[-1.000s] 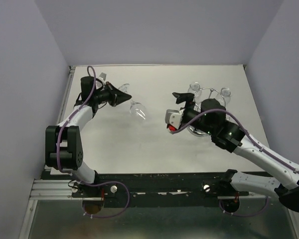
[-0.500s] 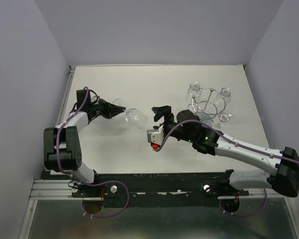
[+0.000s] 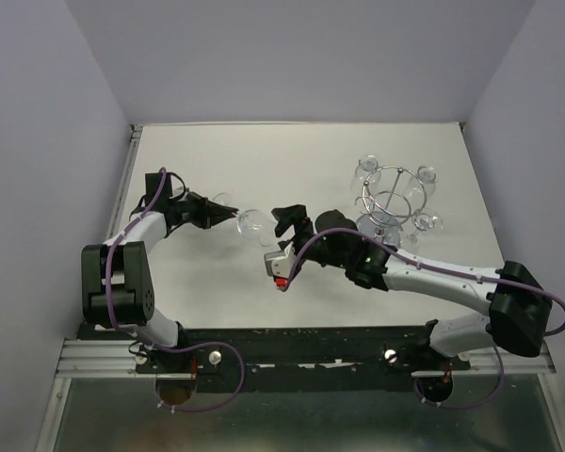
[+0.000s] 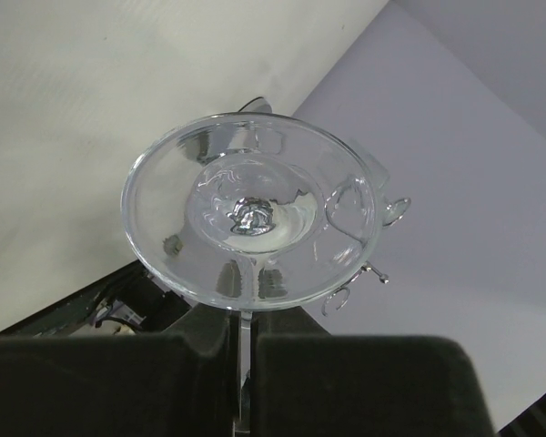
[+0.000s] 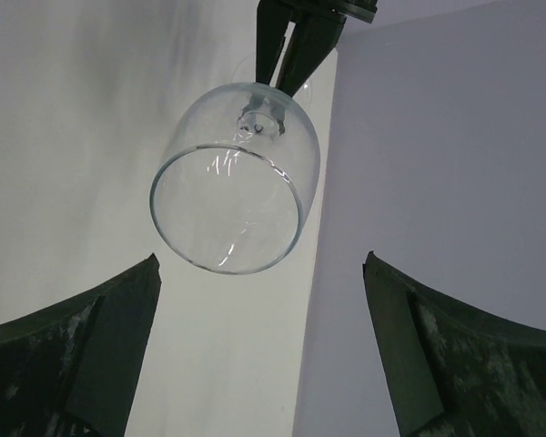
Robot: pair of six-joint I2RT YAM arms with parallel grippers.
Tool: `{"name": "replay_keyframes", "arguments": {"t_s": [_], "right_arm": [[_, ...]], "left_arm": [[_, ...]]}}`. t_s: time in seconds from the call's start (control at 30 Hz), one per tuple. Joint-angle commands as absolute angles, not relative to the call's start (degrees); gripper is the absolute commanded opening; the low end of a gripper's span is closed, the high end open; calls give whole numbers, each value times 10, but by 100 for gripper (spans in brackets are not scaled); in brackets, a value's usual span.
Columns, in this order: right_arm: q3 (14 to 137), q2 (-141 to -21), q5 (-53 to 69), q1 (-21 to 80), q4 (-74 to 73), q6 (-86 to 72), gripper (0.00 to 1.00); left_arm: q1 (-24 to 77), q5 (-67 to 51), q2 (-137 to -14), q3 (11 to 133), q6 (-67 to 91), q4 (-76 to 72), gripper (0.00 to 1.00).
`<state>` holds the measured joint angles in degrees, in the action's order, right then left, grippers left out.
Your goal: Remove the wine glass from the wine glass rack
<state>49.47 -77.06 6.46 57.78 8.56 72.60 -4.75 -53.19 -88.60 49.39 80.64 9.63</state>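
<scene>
My left gripper is shut on the stem of a clear wine glass and holds it on its side above the table, bowl pointing right. In the left wrist view the stem sits between the closed fingers, with the glass's bowl just beyond them. My right gripper is open and empty, just right of the bowl. In the right wrist view the glass's open mouth faces my spread right gripper. The chrome wine glass rack stands at the right.
Three more glasses hang on the rack: one at the back left, one at the back right, one at the front right. Lilac walls enclose the white table. The right arm stretches across in front of the rack.
My right gripper has swung left from the rack to the glass's bowl. My left gripper has drawn the glass slightly left and nearer.
</scene>
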Motion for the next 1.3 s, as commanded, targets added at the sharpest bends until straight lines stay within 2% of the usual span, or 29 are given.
{"name": "replay_keyframes", "arguments": {"t_s": [0.0, 0.4, 0.7, 1.1, 1.27], "right_arm": [[487, -804, 78, 585, 150, 741, 100], [474, -866, 72, 600, 274, 792, 92], [475, -866, 103, 602, 262, 809, 83], [489, -897, 106, 600, 286, 819, 83], [490, -896, 105, 601, 294, 817, 79]], "left_arm": [[-48, -541, -867, 518, 828, 131, 0], [-49, -531, -861, 503, 815, 169, 0], [-48, -528, -863, 507, 814, 171, 0], [-47, -519, -846, 507, 794, 194, 0], [-46, -517, -843, 501, 793, 194, 0]]}}
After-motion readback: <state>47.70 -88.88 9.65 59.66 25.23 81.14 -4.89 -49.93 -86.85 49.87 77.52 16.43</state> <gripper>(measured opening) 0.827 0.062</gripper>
